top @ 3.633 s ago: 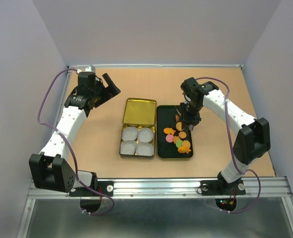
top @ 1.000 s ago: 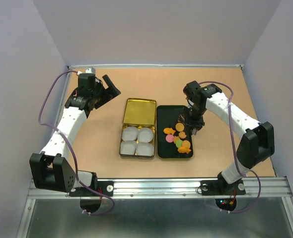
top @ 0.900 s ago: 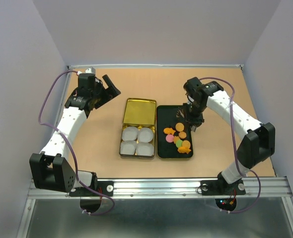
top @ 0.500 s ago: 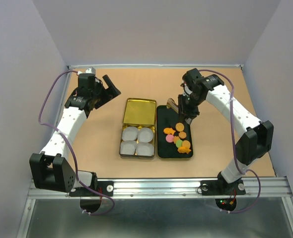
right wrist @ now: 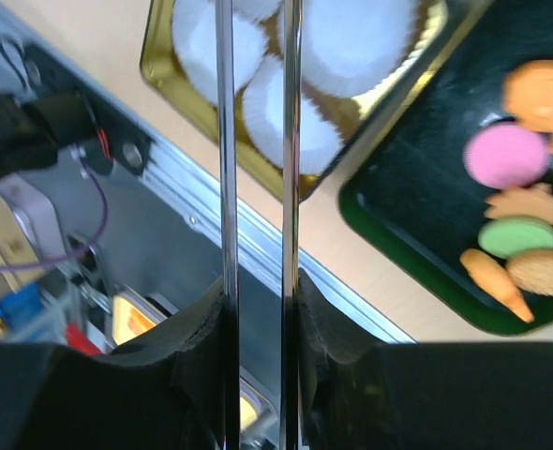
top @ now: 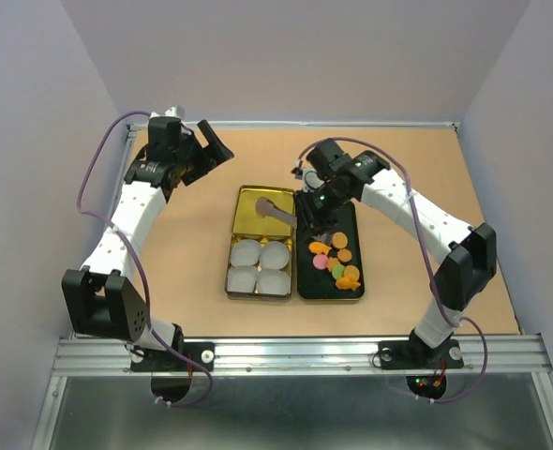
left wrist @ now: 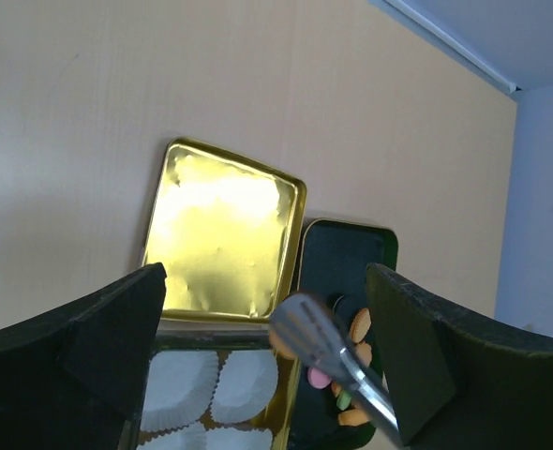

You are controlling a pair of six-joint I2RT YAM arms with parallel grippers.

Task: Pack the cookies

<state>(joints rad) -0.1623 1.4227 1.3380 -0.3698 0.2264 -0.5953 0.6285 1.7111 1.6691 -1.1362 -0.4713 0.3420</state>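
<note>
Cookies, round orange-brown, pink, green and fish-shaped, lie loose in the near half of the black tray on the tan surface. Just left of the tray stands the gold tin, with four white paper cups in its base and its open lid lying flat beyond them. Right gripper: clamped on metal tongs, their tips above the lid; whether they carry a cookie cannot be told. Left gripper: fingers spread wide, empty, raised at the far left, well apart from the tin.
</note>
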